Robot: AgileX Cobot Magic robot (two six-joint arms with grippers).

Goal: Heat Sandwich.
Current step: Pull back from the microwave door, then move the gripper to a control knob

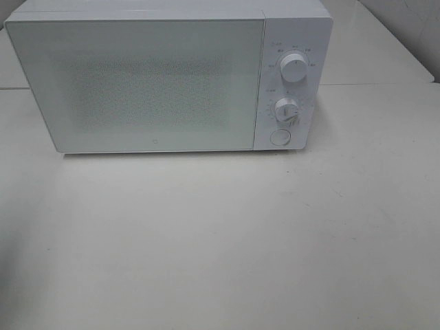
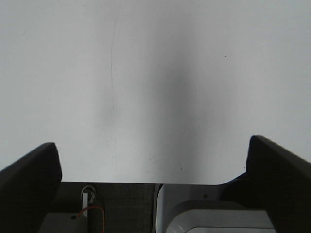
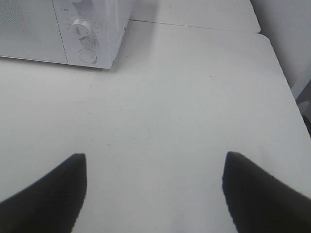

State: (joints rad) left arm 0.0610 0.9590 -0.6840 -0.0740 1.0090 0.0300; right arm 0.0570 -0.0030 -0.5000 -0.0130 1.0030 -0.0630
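White tabletop all round: left gripper has jaws spread wide, nothing btwn; right gripper likewise apart & empty. Further out, microwave w/ door shut, sandwich not in any view (poss. inside, can't tell), so I'd call this start or end of the job. Next move prob. needs the round button pressed to open up; pale wall beyond.

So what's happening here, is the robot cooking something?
Nothing is being handled just now. The white box-shaped microwave sits on the pale table with its door shut. The left tool and the right tool are both open and hold nothing. The right one faces the microwave's corner with the dials. No food is in sight.
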